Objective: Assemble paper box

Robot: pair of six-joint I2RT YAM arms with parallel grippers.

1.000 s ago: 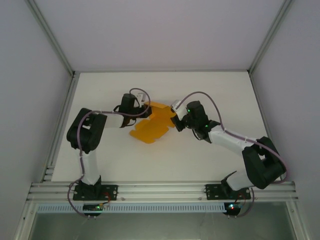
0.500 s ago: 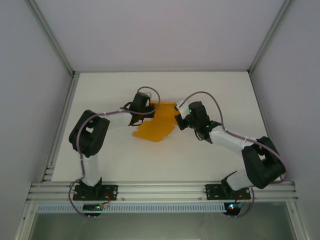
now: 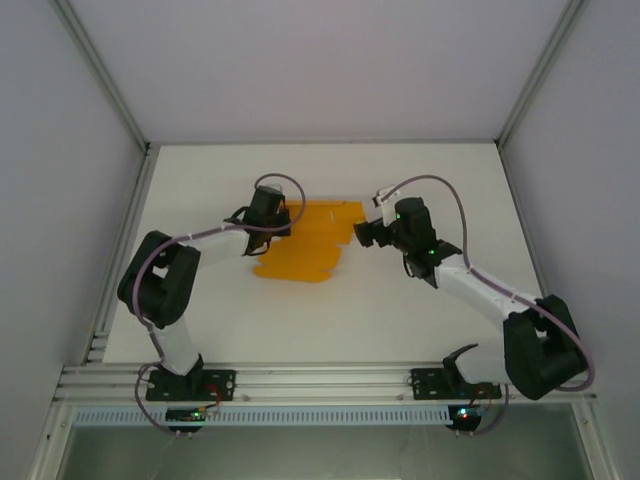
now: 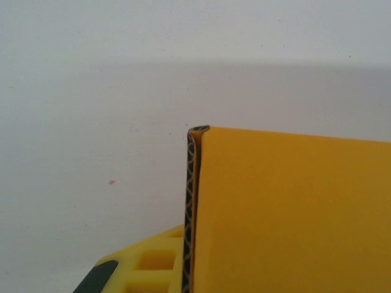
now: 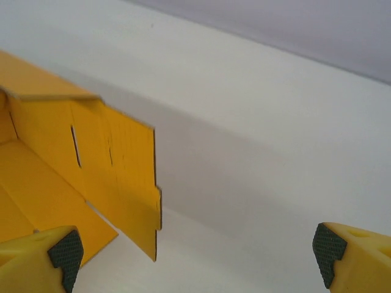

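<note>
Box [image 3: 305, 245]: light, crease-prone card; we advise gripping near folds. Left end effector [image 3: 280, 224] clamps its edge; right end effector [image 5: 195, 250] open beside it.

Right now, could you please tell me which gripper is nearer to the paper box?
Left. The left gripper is clamped on the left edge of the paper box, touching it. The right gripper sits close beside the right edge, jaws open, not gripping it.
</note>
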